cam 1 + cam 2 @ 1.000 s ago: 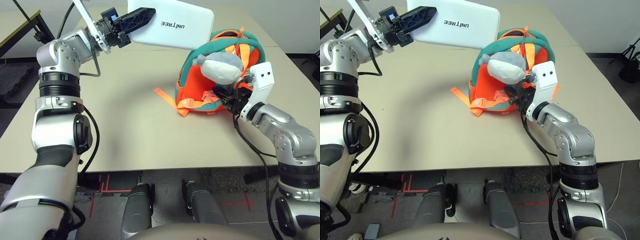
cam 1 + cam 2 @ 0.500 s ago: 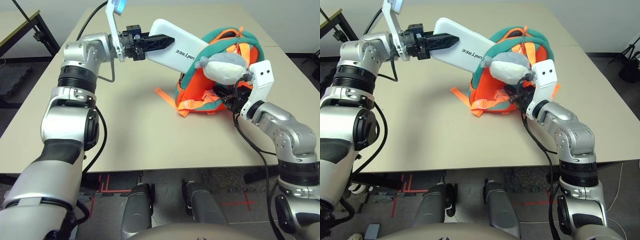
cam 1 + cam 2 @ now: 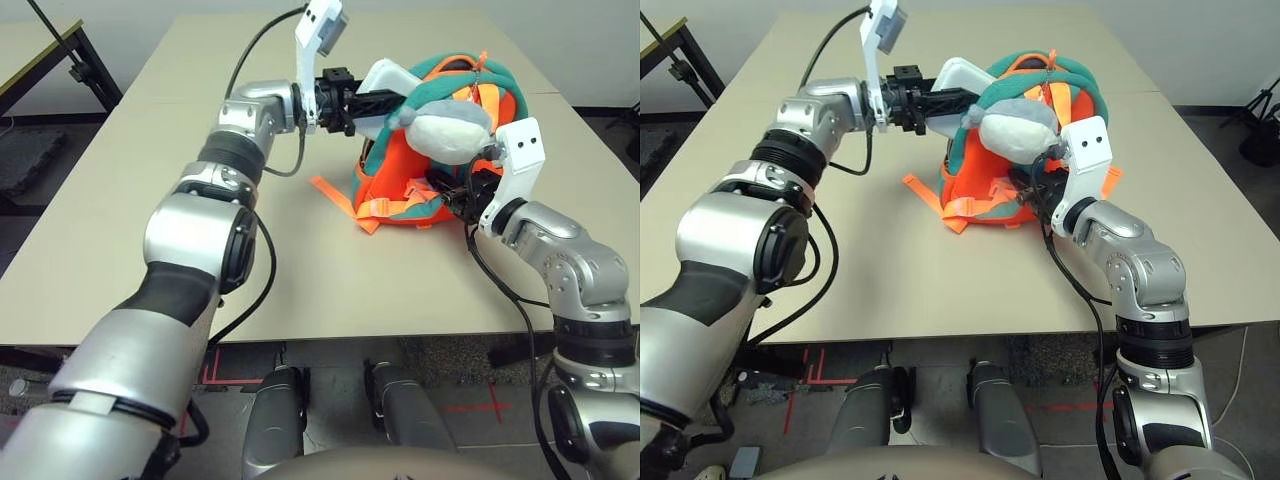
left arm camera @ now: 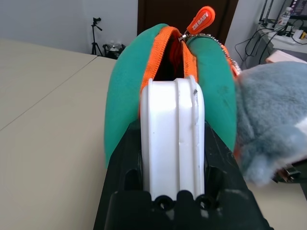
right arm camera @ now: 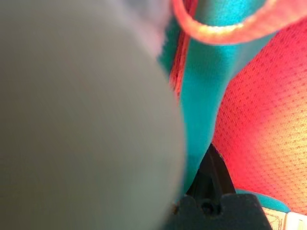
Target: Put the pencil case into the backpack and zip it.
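Left gripper (image 4: 172,158) clamped on pencil case (image 4: 173,139), right gripper holding backpack: feed straight through backpack (image 3: 440,150) zipper mouth, avoiding teal rim.

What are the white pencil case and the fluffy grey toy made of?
The pencil case looks like hard, smooth plastic: glossy, with moulded ridges. The toy looks like soft plush, judging by its fuzzy surface and squashy, rounded shape.

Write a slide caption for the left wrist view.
Left pincer pushes the white pencil case edge-first into the backpack opening, beside the grey plush toy.
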Tool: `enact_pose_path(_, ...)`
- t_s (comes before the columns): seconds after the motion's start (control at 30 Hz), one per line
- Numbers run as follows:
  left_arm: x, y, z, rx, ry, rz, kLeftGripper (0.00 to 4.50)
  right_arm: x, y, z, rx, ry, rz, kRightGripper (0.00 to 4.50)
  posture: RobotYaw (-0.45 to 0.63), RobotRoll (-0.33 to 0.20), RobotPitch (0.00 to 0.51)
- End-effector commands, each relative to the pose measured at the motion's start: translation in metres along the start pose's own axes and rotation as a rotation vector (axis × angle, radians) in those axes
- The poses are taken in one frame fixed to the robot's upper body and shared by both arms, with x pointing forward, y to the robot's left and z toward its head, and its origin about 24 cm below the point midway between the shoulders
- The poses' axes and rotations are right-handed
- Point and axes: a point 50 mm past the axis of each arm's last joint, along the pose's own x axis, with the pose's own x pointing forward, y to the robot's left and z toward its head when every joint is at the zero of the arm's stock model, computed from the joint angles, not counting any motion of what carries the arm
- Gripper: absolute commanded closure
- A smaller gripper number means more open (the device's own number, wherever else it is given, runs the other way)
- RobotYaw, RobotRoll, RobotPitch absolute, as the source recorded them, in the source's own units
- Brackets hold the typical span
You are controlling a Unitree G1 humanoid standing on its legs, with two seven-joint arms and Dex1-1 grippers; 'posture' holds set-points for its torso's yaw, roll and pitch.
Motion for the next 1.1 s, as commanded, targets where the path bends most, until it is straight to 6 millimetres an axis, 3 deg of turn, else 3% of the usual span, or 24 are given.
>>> enact_pose_path(0.03,0.007,-0.003,-0.009,-0.038,0.034,-0.013,3.23,0.003,0.001,-0.01,0.008,0.062,0.002,3.81,-0.24,0.0,0.133)
enact_pose_path(0.07,0.004,-0.002,-0.005,-0.038,0.021,-0.01,3.18,0.003,0.001,-0.01,0.008,0.063,0.001,3.81,-0.24,0.0,0.133)
enact_pose_path(0.33,-0.034,0.01,0.032,-0.03,-0.123,-0.012,0.17,0.005,0.0,-0.012,0.007,0.068,0.008,3.81,-0.21,0.0,0.132)
enact_pose_path(0.37,-0.041,0.011,0.038,-0.023,-0.137,-0.014,0.0,0.005,0.001,-0.012,0.008,0.069,0.011,3.81,-0.21,0.0,0.132)
enact_pose_path(0.63,-0.082,0.012,0.065,0.004,-0.202,-0.032,0.0,0.01,0.002,-0.013,0.008,0.07,0.027,3.81,-0.19,0.0,0.132)
enact_pose_path(0.83,-0.098,0.01,0.047,0.009,-0.116,-0.014,0.0,0.011,0.001,-0.013,0.006,0.072,0.032,3.81,-0.18,0.0,0.13)
enact_pose_path(1.07,-0.104,0.008,0.031,-0.029,-0.096,0.015,0.0,0.012,0.001,-0.014,0.002,0.072,0.035,3.81,-0.18,0.0,0.126)
enact_pose_path(1.1,-0.103,0.007,0.029,-0.033,-0.093,0.017,0.36,0.012,0.001,-0.014,0.002,0.072,0.036,3.81,-0.18,0.0,0.126)
